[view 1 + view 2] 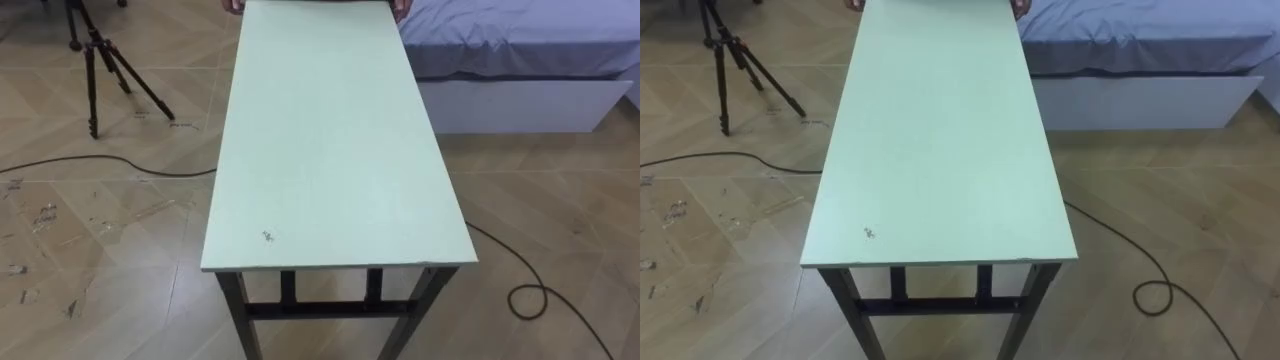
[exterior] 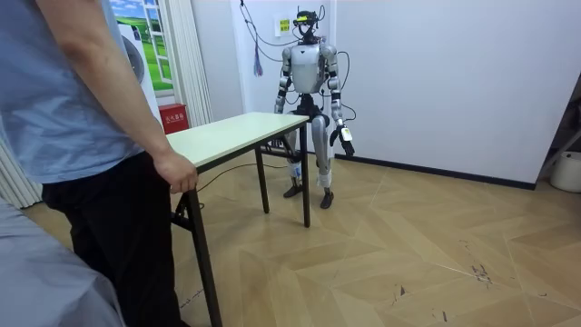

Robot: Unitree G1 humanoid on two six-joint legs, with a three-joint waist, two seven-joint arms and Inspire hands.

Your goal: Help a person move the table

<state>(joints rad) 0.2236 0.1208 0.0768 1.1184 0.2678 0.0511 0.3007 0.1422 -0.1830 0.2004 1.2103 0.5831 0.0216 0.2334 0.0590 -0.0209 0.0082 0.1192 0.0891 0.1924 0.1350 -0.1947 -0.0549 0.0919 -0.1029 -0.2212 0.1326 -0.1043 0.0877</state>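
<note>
Worktop (image 1: 330, 150) is a long pale green slab on dark metal legs (image 1: 236, 310), sitting on the wooden floor (image 1: 100, 240) lengthwise between the robot and a person (image 2: 64, 109). From the head camera the near short edge is right below. The far end runs up to the top of the view, where the person's hands (image 1: 233, 5) sit on the two far corners, one on each. Room view has the person in a blue shirt and dark trousers at the end closest to that camera, with one hand wrapped over the corner of the top. The robot stands upright at the other end, close to the white wall (image 2: 436, 73), facing down the length of the worktop, and the legs at its end are on the floor. Its left hand (image 2: 347, 141) hangs by its thigh on the room view's right, clear of the worktop. Honestly it's too small there for me to say if the fingers are apart or curled. Right hand (image 2: 280, 109) is down by the worktop's edge on the room view's left. Same deal, can't tell what its fingers are doing or whether it touches the top. There's a little dark mark (image 1: 268, 237) on the surface near the robot's end. Tripod (image 1: 100, 60) stands on the floor off to the robot's left of the worktop, and a bed (image 1: 520, 40) with a bluish cover and white base sits just beside the far right corner.
</note>
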